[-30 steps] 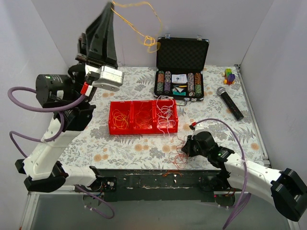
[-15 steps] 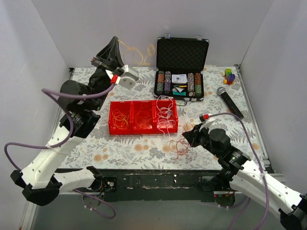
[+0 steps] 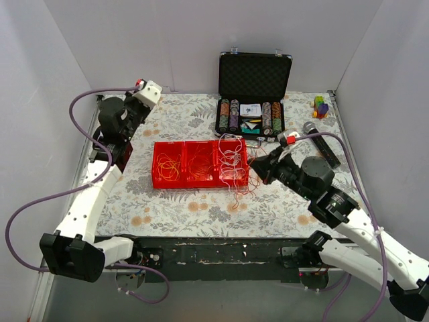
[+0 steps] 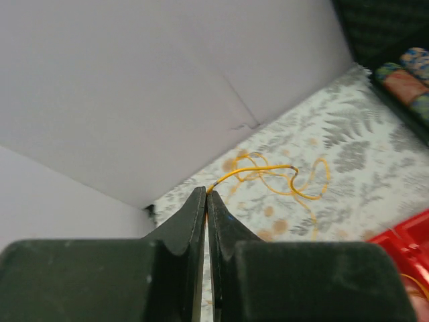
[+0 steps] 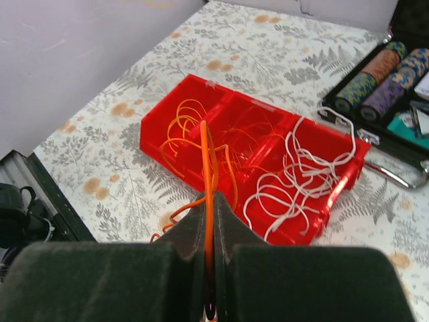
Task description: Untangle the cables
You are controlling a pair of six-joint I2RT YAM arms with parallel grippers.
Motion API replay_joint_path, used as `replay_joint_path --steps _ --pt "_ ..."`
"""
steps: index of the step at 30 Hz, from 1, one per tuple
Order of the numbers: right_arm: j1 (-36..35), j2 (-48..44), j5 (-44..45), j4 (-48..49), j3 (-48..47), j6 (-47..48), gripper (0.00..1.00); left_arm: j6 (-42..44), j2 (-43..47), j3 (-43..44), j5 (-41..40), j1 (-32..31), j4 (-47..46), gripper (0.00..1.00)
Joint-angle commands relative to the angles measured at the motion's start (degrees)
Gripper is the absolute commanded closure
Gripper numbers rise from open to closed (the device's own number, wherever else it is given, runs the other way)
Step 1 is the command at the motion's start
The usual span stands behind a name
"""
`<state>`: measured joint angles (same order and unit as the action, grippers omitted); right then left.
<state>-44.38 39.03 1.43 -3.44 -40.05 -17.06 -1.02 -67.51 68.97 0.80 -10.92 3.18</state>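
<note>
My left gripper (image 3: pixel 109 107) is at the back left corner of the table, shut on the end of a thin yellow cable (image 4: pixel 281 178). In the left wrist view the cable hangs in loops over the flowered cloth beyond my shut gripper (image 4: pixel 206 192). My right gripper (image 3: pixel 255 168) is by the right end of the red tray (image 3: pixel 155 184). It is shut on a thin orange cable (image 5: pixel 208 154), which runs up between the jaws of the gripper (image 5: pixel 209 198). Loose orange strands (image 3: pixel 242 192) hang below it. The yellow cable is hidden in the top view.
The red tray (image 5: pixel 161 117) has three compartments: yellow strands on the left, orange-red in the middle, white cables (image 5: pixel 315 168) on the right. An open poker chip case (image 3: pixel 255 87), a microphone (image 3: pixel 322 144) and coloured blocks (image 3: pixel 321 106) are at the back right. Walls close three sides.
My left arm dropped from high against the back wall to the back left corner, bringing the yellow cable lower above the cloth. My right gripper moved from the front edge up to the tray's right end with the orange cable.
</note>
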Motion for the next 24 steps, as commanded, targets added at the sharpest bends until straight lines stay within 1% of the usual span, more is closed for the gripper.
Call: replay_joint_path --steps 1,6,13,24 --pt "-0.27 5.17 -4.5 5.72 -6.87 4.05 0.99 -6.71 3.08 -3.31 10.0 -0.33 4.73 1.0" --pt "-0.44 12.81 -6.61 8.8 -12.14 5.45 0.99 -9.35 3.87 -6.39 11.42 -0.33 5.08 1.0" --pt "-1.32 25.21 -7.41 14.25 -19.97 8.26 0.99 -11.64 5.01 -13.68 12.74 -0.33 2.97 1.0" --pt "-1.76 44.45 -1.78 21.19 -27.44 11.17 0.99 -13.4 2.64 -22.12 16.16 -0.33 -2.83 1.0"
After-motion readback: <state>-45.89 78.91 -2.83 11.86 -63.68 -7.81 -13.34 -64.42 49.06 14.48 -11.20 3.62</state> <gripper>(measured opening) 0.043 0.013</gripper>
